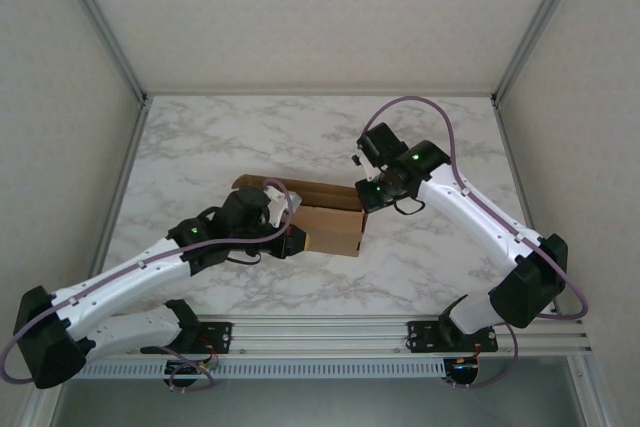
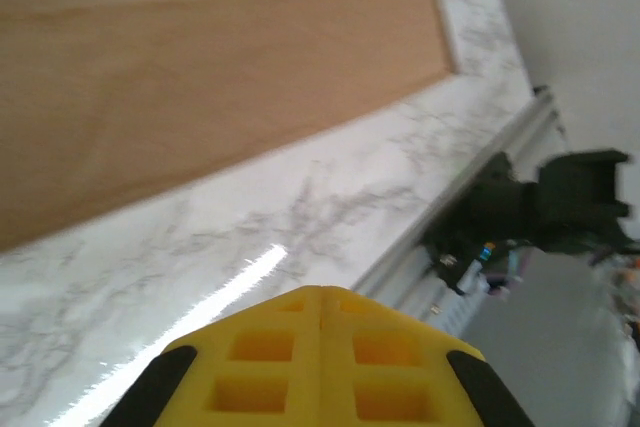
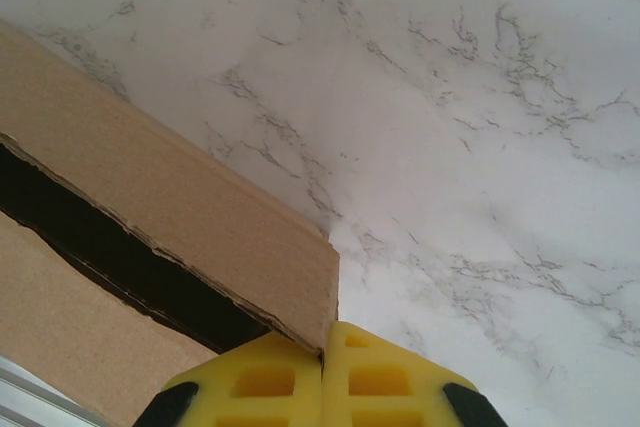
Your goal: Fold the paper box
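The paper box [image 1: 325, 217], brown cardboard, lies mid-table with its walls partly raised and a dark gap showing inside [image 3: 110, 257]. My right gripper [image 1: 363, 201] is at the box's far right corner. In the right wrist view its yellow fingers [image 3: 390, 377] are shut [image 3: 324, 339] on the end edge of a cardboard wall [image 3: 200, 227]. My left gripper [image 1: 298, 242] is at the box's near left side. It is shut [image 2: 320, 292] with nothing between the fingers, and a flat brown panel of the box [image 2: 200, 77] lies just ahead of it.
A white marble tabletop [image 1: 300, 137] is bounded by grey walls and aluminium frame posts [image 1: 100, 27]. A rail [image 1: 330, 332] with the arm bases runs along the near edge. The right arm's cable [image 1: 450, 137] loops above it.
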You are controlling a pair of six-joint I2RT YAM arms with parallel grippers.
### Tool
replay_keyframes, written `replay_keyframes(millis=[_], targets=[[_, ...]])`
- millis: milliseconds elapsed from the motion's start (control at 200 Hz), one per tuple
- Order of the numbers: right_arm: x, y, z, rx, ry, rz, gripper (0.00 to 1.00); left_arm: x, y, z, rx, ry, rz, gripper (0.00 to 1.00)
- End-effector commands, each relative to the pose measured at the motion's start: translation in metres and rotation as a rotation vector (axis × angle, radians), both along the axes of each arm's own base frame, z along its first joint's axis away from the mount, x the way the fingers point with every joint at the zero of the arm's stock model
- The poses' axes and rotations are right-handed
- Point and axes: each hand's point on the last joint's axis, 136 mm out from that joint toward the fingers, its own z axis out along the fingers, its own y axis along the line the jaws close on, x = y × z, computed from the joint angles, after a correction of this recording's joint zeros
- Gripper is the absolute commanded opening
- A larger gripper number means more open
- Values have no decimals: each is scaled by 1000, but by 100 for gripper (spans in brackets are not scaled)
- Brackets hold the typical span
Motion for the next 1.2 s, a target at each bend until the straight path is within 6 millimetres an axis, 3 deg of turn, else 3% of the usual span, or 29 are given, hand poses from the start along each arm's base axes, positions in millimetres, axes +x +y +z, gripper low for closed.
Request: replay_keyframes(millis=[0, 235, 431, 541, 716, 996, 1197], targets=[[-15, -4, 6, 25, 14, 34, 0, 33, 5, -8, 32, -85, 154, 0], [-34, -1, 7, 87, 31, 106, 0, 70, 11, 2, -1, -206, 330, 0], [-48, 2, 10, 137, 46, 158, 0, 80, 4, 1, 0, -228, 346, 0], [-56, 13, 15, 199, 78, 190, 0, 83, -4, -3, -1, -230, 338, 0], [-57, 20, 9, 197, 113, 207, 0, 90, -15, 0, -35, -256, 346, 0], [-62, 21, 2, 185, 163, 203, 0, 97, -12, 2, -13, -287, 372, 0], [-44, 21, 11, 236, 122, 2, 0, 96, -13, 3, -19, -297, 363, 0]])
